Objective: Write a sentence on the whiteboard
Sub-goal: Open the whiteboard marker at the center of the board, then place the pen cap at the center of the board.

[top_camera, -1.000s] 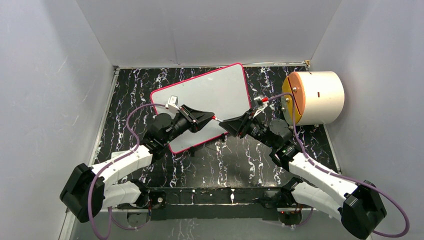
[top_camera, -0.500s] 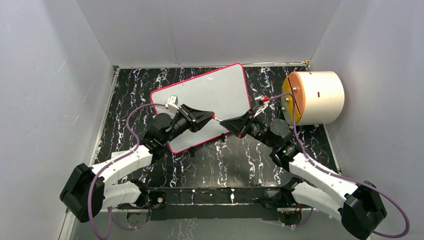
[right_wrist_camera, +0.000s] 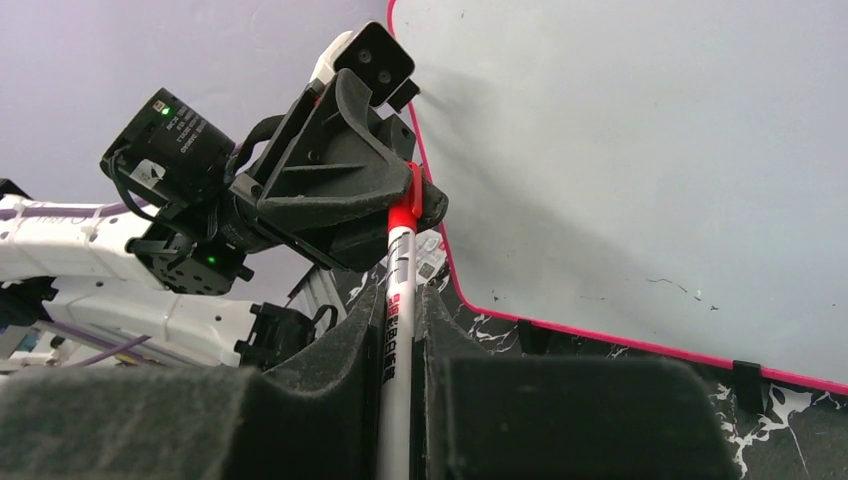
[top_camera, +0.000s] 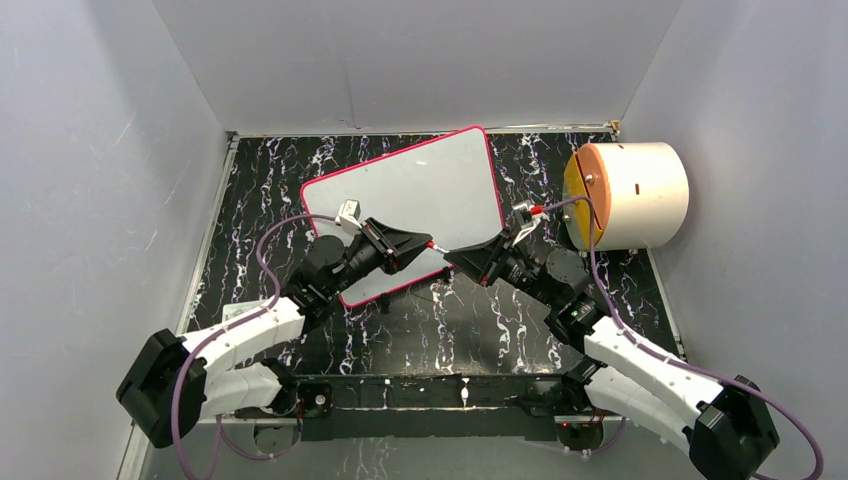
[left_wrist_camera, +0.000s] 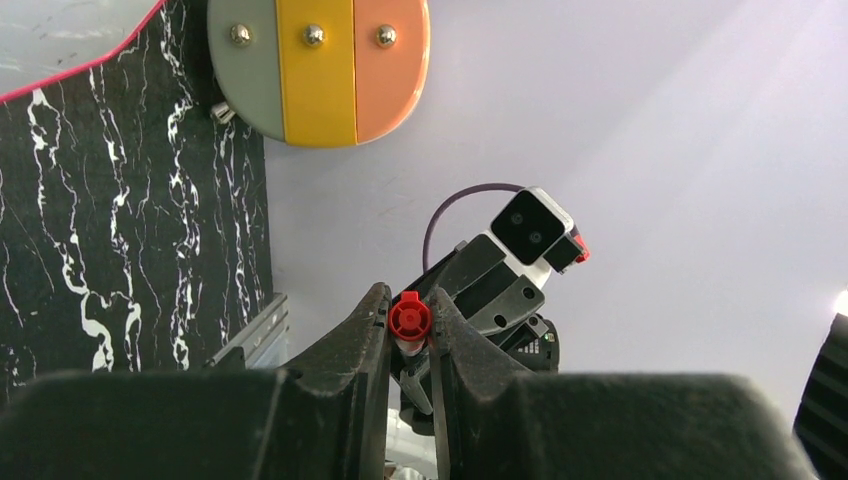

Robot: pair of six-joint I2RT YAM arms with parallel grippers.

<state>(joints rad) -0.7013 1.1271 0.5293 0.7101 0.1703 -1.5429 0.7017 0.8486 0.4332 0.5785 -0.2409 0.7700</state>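
Observation:
The whiteboard lies tilted on the black marbled table, white with a red-pink rim, and no writing shows on it. It also shows in the right wrist view. A white marker with a red cap spans between both grippers above the board's near edge. My right gripper is shut on the marker's body, seen in the right wrist view. My left gripper is shut on the red cap, tip to tip with the right one. The sentence is not in view.
A white drum with an orange and yellow face lies at the right rear, also in the left wrist view. Grey walls enclose the table on three sides. Small black clips sit at the board's near rim.
Both grippers have shifted slightly toward the near side together, still joined through the marker. The whiteboard has not moved.

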